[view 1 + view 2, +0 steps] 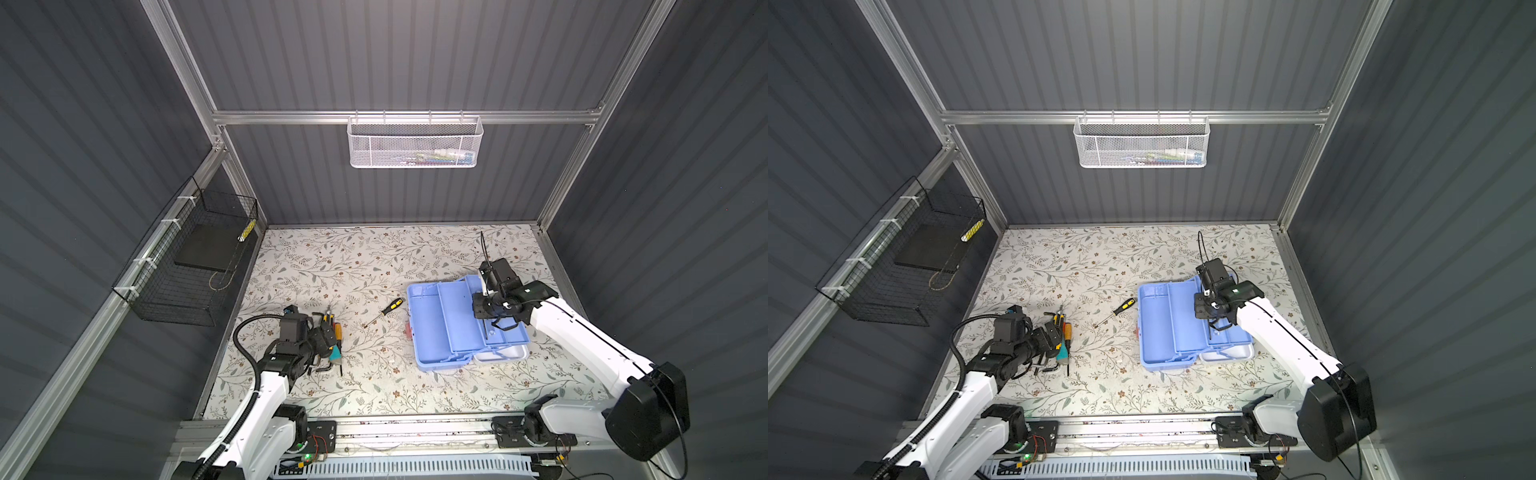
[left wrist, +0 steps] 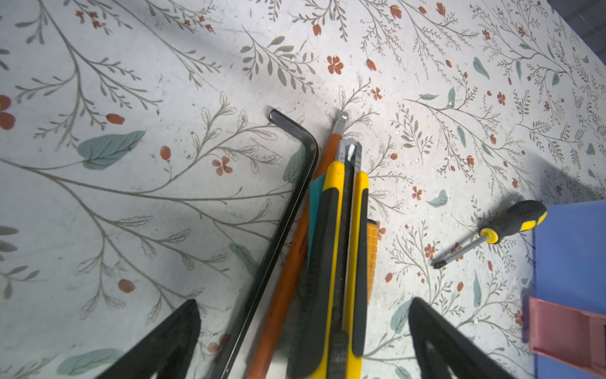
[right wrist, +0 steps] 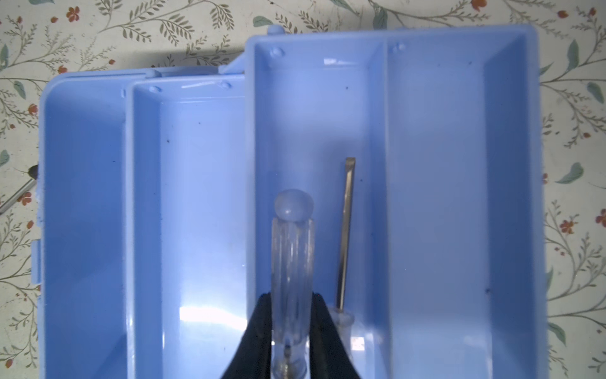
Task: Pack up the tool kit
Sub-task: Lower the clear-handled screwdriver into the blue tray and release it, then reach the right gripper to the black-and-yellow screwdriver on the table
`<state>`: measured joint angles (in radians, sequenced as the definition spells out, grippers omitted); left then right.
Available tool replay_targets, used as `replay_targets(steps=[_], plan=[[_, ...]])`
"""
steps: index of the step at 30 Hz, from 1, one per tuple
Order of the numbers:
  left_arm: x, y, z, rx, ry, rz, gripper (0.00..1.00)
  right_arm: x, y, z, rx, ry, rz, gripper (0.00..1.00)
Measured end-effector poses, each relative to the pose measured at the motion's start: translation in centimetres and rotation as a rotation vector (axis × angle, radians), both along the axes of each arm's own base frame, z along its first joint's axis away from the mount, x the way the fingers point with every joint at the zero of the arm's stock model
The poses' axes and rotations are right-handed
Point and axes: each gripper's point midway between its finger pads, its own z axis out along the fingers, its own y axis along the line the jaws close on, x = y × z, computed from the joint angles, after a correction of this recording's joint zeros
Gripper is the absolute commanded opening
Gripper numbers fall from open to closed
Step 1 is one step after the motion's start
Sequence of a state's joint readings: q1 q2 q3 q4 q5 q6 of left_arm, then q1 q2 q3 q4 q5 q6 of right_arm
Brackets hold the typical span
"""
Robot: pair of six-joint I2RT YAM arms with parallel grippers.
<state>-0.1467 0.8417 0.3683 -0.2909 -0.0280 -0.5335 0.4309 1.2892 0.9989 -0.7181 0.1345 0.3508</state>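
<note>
The tool kit (image 1: 428, 328) (image 1: 1158, 328) lies open on the right of the table, its light blue trays (image 3: 442, 164) fanned out and its white lid (image 1: 503, 353) beneath. My right gripper (image 3: 292, 302) (image 1: 484, 309) hangs over the upper tray, shut on a clear-handled screwdriver (image 3: 292, 249). A second clear screwdriver (image 3: 347, 223) lies in that tray. My left gripper (image 2: 305, 305) (image 1: 328, 336) is open over a pile of tools: a hex key (image 2: 288, 203), a yellow utility knife (image 2: 344, 246) and an orange-handled tool (image 2: 288, 279).
A black-and-yellow screwdriver (image 1: 384, 311) (image 2: 505, 226) lies on the table between the pile and the kit. The kit's pink-red handle (image 2: 564, 331) faces the pile. A white mesh basket (image 1: 415, 143) hangs on the back wall, a black wire basket (image 1: 191, 266) on the left wall.
</note>
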Motion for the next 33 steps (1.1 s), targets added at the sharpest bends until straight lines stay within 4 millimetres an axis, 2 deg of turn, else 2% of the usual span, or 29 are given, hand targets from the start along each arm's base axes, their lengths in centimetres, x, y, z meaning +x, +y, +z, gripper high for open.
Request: replay_targets(steps=[2,9,12,17,19,22,25,30,33], plan=[[0.0,0.0,0.1,0.000,-0.003,0.000,0.99,-0.3,-0.1,-0.6,-0.005,0.012,-0.002,0.24],[0.0,0.0,0.3,-0.002,-0.016,0.000,1.00,-0.1,-0.3,-0.2,-0.018,0.003,0.012,0.46],[0.0,0.0,0.0,0.000,-0.003,0.000,0.99,0.8,0.0,2.0,-0.018,-0.041,0.032,0.50],[-0.1,0.0,-0.1,0.001,0.003,0.000,1.00,2.6,2.0,7.4,0.010,-0.157,0.133,0.54],[-0.1,0.0,-0.1,0.001,0.003,0.000,0.99,3.2,3.7,9.1,0.009,-0.198,0.208,0.55],[0.0,0.0,0.0,0.000,-0.003,0.000,0.99,3.9,6.9,9.6,-0.015,-0.214,0.342,0.61],[0.0,0.0,0.1,-0.001,-0.007,0.000,1.00,4.1,11.1,8.1,-0.060,-0.189,0.523,0.64],[0.0,0.0,0.1,-0.001,-0.008,0.000,0.99,3.5,17.2,4.1,-0.124,-0.126,0.813,0.66],[0.0,0.0,0.2,-0.001,-0.010,0.000,0.99,3.5,20.5,3.1,-0.148,-0.090,0.935,0.66]])
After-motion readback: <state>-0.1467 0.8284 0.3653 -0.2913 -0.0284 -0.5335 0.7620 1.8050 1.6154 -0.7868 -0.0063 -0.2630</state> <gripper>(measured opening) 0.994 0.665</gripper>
